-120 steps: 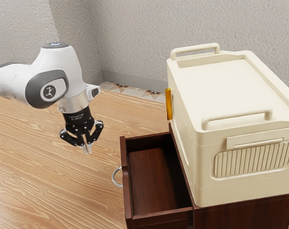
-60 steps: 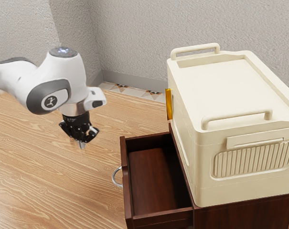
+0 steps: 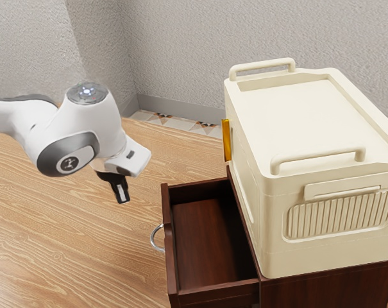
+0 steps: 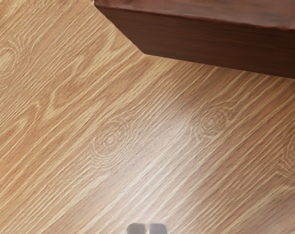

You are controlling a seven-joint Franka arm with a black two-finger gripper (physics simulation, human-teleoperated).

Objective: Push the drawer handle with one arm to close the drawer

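The dark brown drawer stands pulled out from its cabinet, its inside visible from above. A curved silver handle is on the drawer's front. In the exterior view my gripper is to the left of the drawer front and above the handle's level in the picture, apart from both. In the wrist view, the two grey fingertips of my gripper are together with only a thin line between them, holding nothing. Dark wood of the drawer unit appears there beyond the fingertips.
A large cream box with raised handles rests on the cabinet. An orange-yellow piece is at the box's side. Wood-grain surface lies below the arm, and textured walls stand behind.
My hand has turned and tilted, its fingertips now slanting toward the exterior view's right. The arm's wrist has lowered and shifted rightward there. The drawer and handle have not moved.
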